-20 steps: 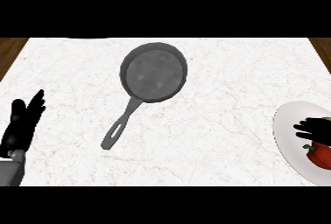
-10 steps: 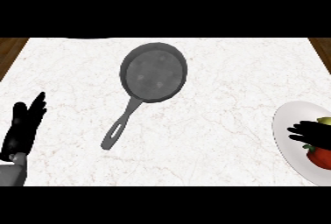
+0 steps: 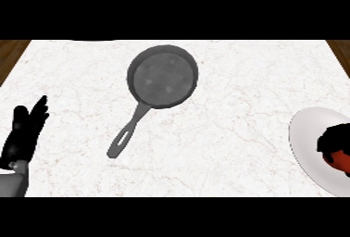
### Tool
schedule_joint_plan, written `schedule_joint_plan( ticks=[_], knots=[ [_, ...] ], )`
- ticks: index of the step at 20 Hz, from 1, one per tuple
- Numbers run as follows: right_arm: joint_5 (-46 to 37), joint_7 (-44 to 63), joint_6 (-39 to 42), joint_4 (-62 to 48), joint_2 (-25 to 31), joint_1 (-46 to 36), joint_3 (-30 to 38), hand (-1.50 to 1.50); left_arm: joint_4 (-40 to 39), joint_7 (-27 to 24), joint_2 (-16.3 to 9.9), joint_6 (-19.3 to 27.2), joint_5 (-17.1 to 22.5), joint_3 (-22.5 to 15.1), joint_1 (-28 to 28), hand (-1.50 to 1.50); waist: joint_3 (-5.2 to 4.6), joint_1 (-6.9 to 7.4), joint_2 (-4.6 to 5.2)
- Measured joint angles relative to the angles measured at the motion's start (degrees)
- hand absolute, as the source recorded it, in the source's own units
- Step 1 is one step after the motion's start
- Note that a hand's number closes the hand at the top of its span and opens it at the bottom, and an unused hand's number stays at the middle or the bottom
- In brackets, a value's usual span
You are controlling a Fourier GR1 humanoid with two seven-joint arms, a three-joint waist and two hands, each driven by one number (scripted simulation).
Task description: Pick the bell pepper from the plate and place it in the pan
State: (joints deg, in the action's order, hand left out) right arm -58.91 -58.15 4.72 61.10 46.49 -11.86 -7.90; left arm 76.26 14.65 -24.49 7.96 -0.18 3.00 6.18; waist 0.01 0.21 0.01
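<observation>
White marbled desk [image 3: 239,102] bearing round grey pan [image 3: 163,76]; right hand [image 3: 335,137], fingers curled over red pepper [image 3: 341,161] on white plate [image 3: 305,143]; left hand [image 3: 26,132] resting, fingers straight.

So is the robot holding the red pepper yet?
Cannot tell. The right hand curls over the red bell pepper on the white round plate, hiding any hold. The left hand holds nothing.

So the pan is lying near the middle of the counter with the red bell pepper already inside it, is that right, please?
Not quite: the pan lies there but holds nothing. The head view shows the red bell pepper on the plate at the right edge, under the right hand.
</observation>
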Motion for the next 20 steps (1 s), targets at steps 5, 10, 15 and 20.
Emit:
schedule_joint_plan(
  ticks=[5, 10, 15, 20],
  knots=[
    [0.03, -1.28, -1.57, -2.77, -0.37, -0.55, 2.1, 1.5, -0.78, -1.47, 0.39, -1.44, -0.5, 1.5, -0.46, 0.0, 0.0, -0.06, 0.01],
    [1.03, 15.67, 5.16, -0.34, -6.71, -2.42, 4.64, 1.5, -1.3, -1.71, 0.6, -1.39, -0.87, 1.88, -0.29, 0.0, -0.17, -0.42, -0.18],
    [2.25, 37.18, 8.64, 3.24, -15.63, -5.49, 8.76, 1.5, -1.53, -1.24, 0.65, -1.37, -0.82, 2.14, -0.03, 0.0, -0.24, -0.92, -0.48],
    [4.17, 47.79, 4.18, 13.62, -23.71, -9.73, 11.42, 1.5, -2.02, -1.0, 0.78, -1.32, -1.06, 2.24, 0.18, 0.0, -0.16, -1.15, -0.61]
  ],
)
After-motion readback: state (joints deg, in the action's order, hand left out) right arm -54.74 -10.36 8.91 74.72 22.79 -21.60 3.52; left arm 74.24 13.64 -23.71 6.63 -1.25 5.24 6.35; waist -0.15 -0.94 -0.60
